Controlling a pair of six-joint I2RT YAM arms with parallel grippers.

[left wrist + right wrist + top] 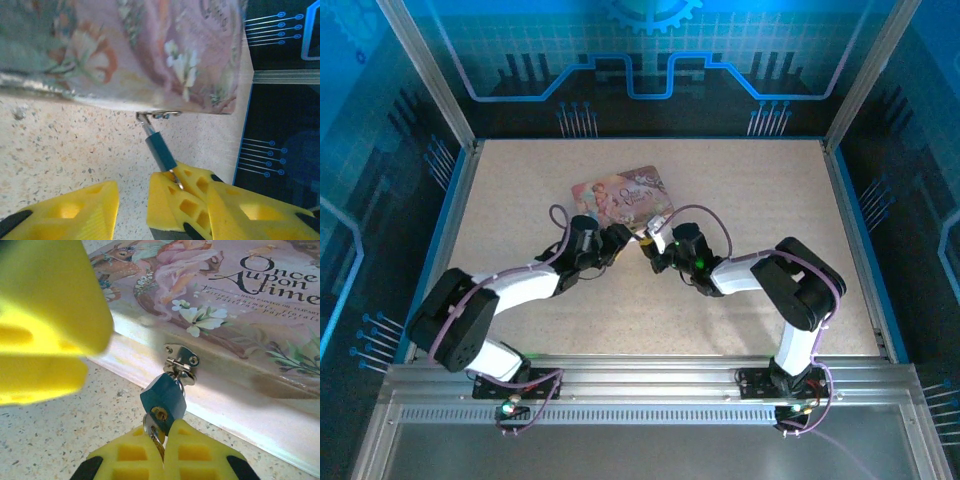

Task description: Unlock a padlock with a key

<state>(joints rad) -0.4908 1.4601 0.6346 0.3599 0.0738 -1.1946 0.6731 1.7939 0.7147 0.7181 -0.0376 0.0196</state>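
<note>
Your right fingers (161, 451) are pinched fully together on the key (151, 429), at the bottom centre of the right wrist view. The key runs from between them up to the keyhole end of the padlock (162, 394). You cannot tell how deep it sits in the keyhole.

The padlock, with its small bluish body, is just above those fingers in the middle of that view. It hangs by its shackle from a little metal hasp (181, 359) on the side wall of the pink illustrated tin (235, 295). Whether the shackle is locked or sprung is too small to tell. The tin lies flat on the speckled table (50, 440) and fills the upper right of the frame.

Your left fingers (618, 240) stand apart with a clear gap and have hold of nothing. In the left wrist view, one sits at the lower left and the other at the lower right. The right arm's closed pair and the key are between them, and the padlock is seen edge-on just above, below the tin's edge.

From the top camera, both sets of fingers meet near the centre of the table, at the tin's lower right corner, nearly touching each other.
</note>
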